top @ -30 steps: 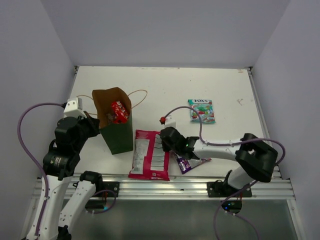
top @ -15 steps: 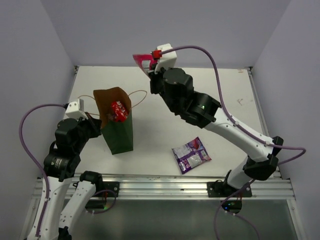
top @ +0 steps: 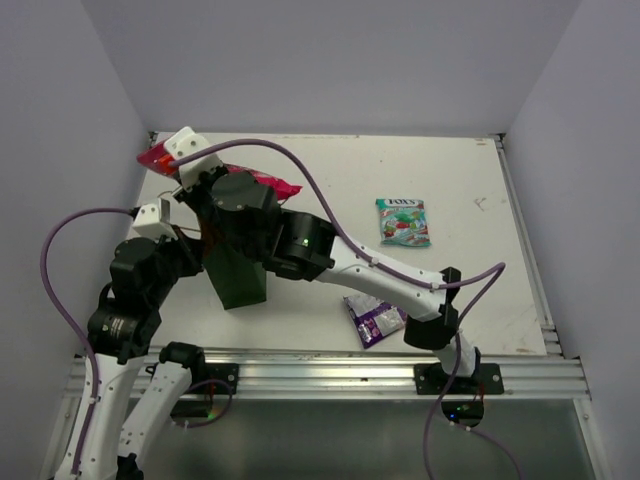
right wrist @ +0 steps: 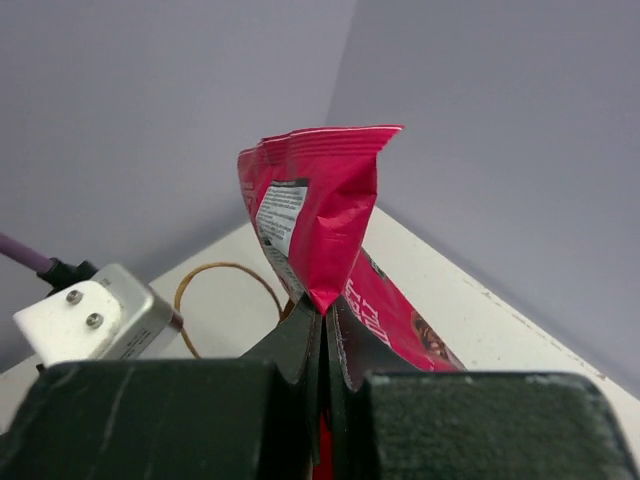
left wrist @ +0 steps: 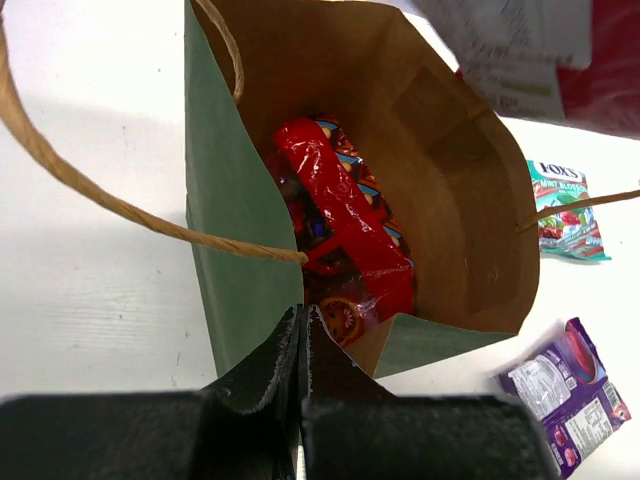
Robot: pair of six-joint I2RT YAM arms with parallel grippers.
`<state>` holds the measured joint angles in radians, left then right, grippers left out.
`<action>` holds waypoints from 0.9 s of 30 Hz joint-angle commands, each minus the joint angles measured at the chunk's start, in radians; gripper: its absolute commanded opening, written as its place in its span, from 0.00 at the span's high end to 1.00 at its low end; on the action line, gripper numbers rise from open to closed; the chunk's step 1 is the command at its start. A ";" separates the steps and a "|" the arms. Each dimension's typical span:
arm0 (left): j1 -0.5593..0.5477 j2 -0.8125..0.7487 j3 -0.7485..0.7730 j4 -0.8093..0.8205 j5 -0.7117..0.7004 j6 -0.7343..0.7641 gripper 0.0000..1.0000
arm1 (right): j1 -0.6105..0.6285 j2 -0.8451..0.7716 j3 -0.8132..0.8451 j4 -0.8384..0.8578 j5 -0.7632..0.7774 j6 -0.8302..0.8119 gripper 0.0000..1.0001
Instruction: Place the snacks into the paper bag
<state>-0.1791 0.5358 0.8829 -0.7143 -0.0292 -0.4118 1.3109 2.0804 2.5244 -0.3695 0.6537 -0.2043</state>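
The dark green paper bag [top: 240, 282] stands upright at the left, its brown inside open to the left wrist view [left wrist: 235, 250]. A large red candy packet [left wrist: 345, 215] lies inside it. My left gripper [left wrist: 302, 312] [top: 192, 252] is shut on the bag's near rim. My right gripper [right wrist: 325, 305] [top: 200, 178] is shut on the red-and-white packet [right wrist: 320, 210] [top: 272, 184], held in the air above the bag's mouth. The purple packet [top: 375, 320] [left wrist: 565, 385] lies on the table near the front. Farther right lies the teal packet [top: 402, 221] [left wrist: 565, 210].
The right arm stretches across the table's middle over the purple packet. A tan loop handle [left wrist: 120, 205] hangs off the bag's left side. Grey walls close in the table on the left, back and right. A metal rail [top: 330, 375] runs along the front edge.
The right arm lifted the red-and-white packet off the table, carried it high at the back, then swung it left over the bag. The left arm has not moved.
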 commanded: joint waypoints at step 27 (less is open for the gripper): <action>0.003 -0.013 -0.013 -0.045 0.020 0.031 1.00 | 0.007 0.007 -0.144 0.254 -0.008 0.022 1.00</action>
<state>-0.1791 0.5186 0.8795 -0.7300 -0.0292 -0.4000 1.3170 2.0956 2.3699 -0.2028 0.6441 -0.2214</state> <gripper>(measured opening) 0.007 0.011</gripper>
